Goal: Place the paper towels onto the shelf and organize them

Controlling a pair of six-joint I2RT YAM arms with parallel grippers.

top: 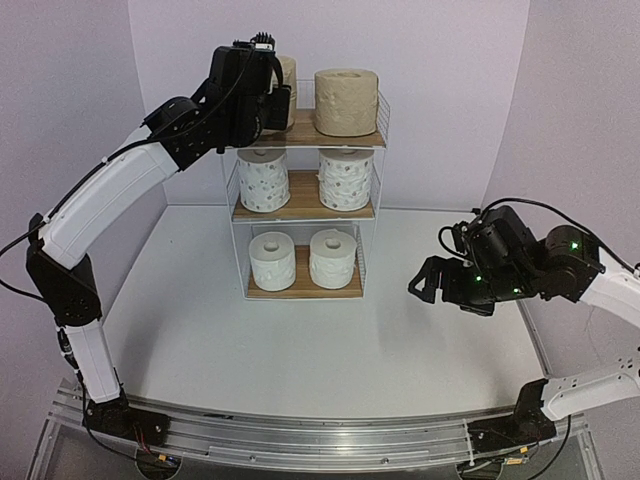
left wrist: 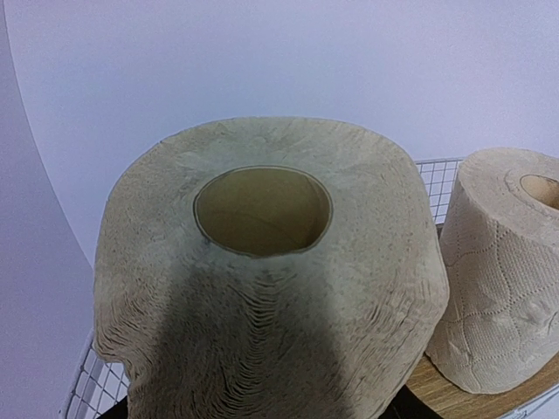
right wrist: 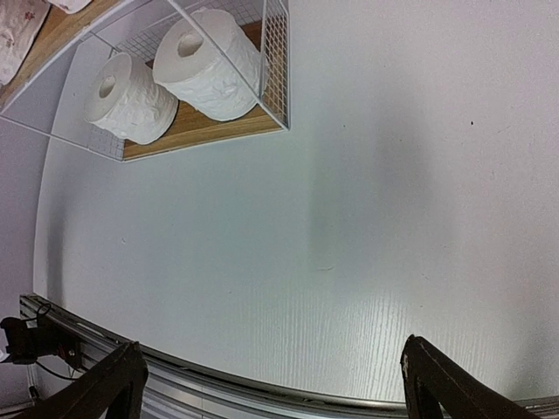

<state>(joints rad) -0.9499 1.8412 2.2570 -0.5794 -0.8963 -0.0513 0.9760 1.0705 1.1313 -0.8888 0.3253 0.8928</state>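
The shelf [top: 372,130] is a white wire rack with three wood boards. Its top board carries one beige paper towel roll [top: 346,102] on the right. A second beige roll [top: 288,80] is at the top left, mostly hidden behind my left gripper [top: 270,100], which is shut on it. This roll [left wrist: 262,297] fills the left wrist view and hides the fingers; the other beige roll [left wrist: 502,271] stands beside it. Two dotted-print rolls [top: 264,180] stand on the middle board, two plain white rolls [top: 272,260] on the bottom. My right gripper [top: 435,283] hangs open and holds nothing.
The white table [top: 300,350] stretches in front of the shelf. In the right wrist view the open fingers [right wrist: 113,384] frame bare table, with the two bottom rolls [right wrist: 210,65] behind the shelf's mesh side [right wrist: 275,57]. A metal rail [top: 320,435] runs along the near edge.
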